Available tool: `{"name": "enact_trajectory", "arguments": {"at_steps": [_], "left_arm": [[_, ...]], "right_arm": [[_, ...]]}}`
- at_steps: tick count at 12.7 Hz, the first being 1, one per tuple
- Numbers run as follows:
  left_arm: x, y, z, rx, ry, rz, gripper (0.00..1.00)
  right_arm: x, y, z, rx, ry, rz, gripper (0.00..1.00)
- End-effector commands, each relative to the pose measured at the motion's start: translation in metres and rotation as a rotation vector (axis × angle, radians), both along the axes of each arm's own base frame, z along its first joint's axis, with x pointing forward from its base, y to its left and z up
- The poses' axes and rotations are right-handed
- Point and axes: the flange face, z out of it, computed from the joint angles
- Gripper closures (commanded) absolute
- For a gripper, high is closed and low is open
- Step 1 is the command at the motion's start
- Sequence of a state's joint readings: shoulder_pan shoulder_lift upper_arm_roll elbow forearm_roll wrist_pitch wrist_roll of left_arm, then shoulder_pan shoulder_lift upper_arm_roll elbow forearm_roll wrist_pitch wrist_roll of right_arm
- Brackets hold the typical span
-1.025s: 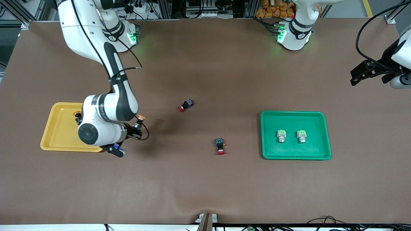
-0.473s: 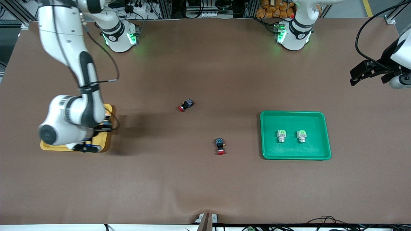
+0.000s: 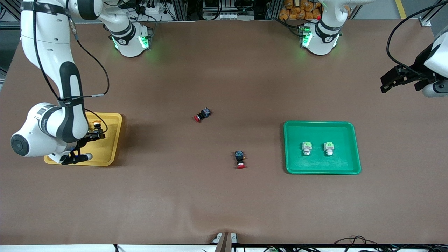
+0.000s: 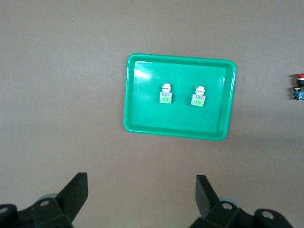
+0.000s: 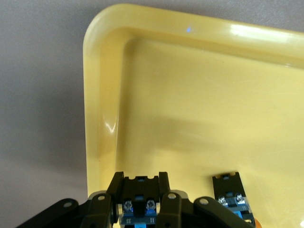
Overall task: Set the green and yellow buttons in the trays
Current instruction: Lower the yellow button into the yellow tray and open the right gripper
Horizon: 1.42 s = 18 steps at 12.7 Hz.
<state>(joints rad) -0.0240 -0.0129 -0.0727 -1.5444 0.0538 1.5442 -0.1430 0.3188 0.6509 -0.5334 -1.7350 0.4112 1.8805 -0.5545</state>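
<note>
My right gripper is shut on a yellow button and holds it low over the yellow tray. In the right wrist view the gripper grips the button's black-and-blue body, and a second yellow button lies in the tray beside it. That second button is hidden by the arm in the front view. Two green buttons lie on their sides in the green tray. My left gripper waits, open and empty, at the left arm's end of the table, high above the table.
Two red-capped black-and-blue switches lie on the brown table between the trays, one near the middle and one nearer the front camera. The left wrist view shows the green tray, both green buttons and one red switch.
My right arm has carried the yellow button from beside the yellow tray toward the right arm's end of the table, to over the tray. The left arm has stayed still.
</note>
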Motion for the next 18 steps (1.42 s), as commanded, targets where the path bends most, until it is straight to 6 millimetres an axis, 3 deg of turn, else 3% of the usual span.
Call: {"name": "enact_trajectory", "arguments": {"at_steps": [1,9,13,14,18], "left_arm": [[-0.003,-0.003,0.001,-0.012,0.013,-0.009,0.00],[-0.007,-0.011,-0.006,-0.014,0.018,-0.021,0.00],[-0.007,-0.014,-0.011,-0.014,0.022,-0.027,0.00],[-0.007,-0.015,-0.012,-0.014,0.022,-0.029,0.00],[-0.012,-0.016,-0.016,-0.012,0.030,-0.030,0.00]], "right_arm": [[-0.001,0.006,-0.003,0.037,-0.012,-0.002,0.00],[-0.004,-0.004,-0.004,0.118,-0.004,-0.039,0.00],[-0.002,0.041,0.019,0.038,0.074,-0.226,0.00],[-0.001,0.051,0.036,0.017,0.077,-0.249,0.00],[-0.021,0.148,0.134,-0.175,0.121,-0.375,0.00]]}}
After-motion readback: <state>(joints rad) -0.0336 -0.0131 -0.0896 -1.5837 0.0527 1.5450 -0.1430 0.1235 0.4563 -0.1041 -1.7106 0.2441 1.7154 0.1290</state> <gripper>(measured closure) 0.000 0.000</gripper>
